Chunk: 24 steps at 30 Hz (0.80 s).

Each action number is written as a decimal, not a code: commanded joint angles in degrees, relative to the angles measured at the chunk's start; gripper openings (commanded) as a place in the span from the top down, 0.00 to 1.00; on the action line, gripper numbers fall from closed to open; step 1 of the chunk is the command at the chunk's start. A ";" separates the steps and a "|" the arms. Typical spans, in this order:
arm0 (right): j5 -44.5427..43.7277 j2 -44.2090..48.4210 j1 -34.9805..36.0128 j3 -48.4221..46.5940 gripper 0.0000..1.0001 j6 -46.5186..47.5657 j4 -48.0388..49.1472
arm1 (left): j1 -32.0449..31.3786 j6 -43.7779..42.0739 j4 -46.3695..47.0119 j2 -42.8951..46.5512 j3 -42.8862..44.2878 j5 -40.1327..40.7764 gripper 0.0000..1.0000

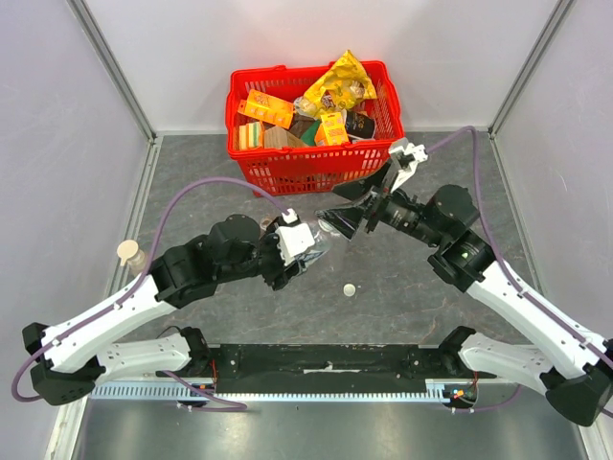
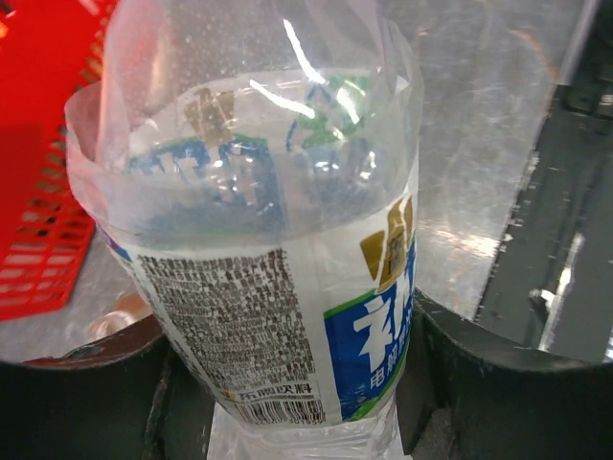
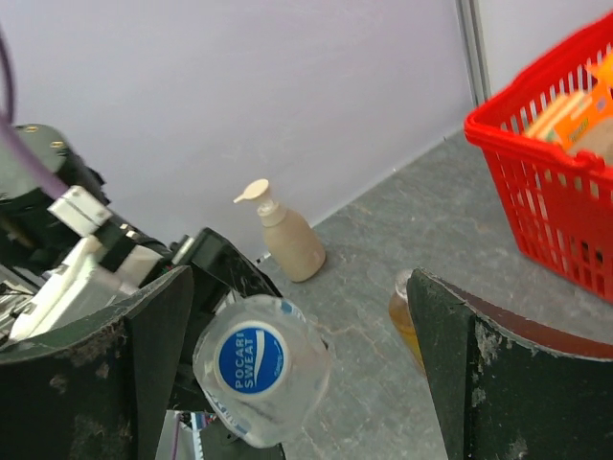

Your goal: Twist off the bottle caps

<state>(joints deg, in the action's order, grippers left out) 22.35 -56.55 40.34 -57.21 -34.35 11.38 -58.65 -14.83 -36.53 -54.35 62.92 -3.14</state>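
Left gripper (image 1: pixel 301 247) pinches a clear plastic bottle (image 2: pixel 268 240) around its labelled body, a finger on each side. The blue cap (image 3: pixel 251 359) sits on the bottle's neck, facing the right wrist camera. Right gripper (image 3: pixel 297 283) is spread wide in front of that cap, fingers not touching it. A white cap (image 1: pixel 351 288) lies loose on the grey table (image 1: pixel 412 297), near the bottle. Red basket (image 1: pixel 316 165) of snacks stands at the back. Yellow cap not made out.
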 commanded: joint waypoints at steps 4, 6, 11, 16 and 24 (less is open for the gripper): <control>-3.28 -3.21 -0.26 -2.90 0.02 -3.71 -2.59 | -0.23 3.14 1.38 -2.78 1.16 13.76 0.88; -2.84 -4.26 -0.17 -2.99 0.03 -3.97 -2.68 | -0.32 3.40 1.20 -3.31 1.24 15.08 0.88; -2.40 -6.28 -0.17 -3.08 0.10 -5.20 -2.68 | -0.23 3.23 1.11 -4.10 1.16 17.20 0.88; -1.35 -7.25 -0.17 -2.82 0.33 -5.99 -2.59 | -0.32 2.97 1.11 -4.10 0.98 18.08 0.88; -0.64 -7.25 -0.17 -2.47 0.64 -6.70 -1.80 | -0.32 2.53 1.11 -4.71 1.16 17.90 0.88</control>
<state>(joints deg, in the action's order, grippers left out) 20.99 -63.90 40.27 -57.58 -40.66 8.16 -58.63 -13.30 -36.84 -58.74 62.92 13.50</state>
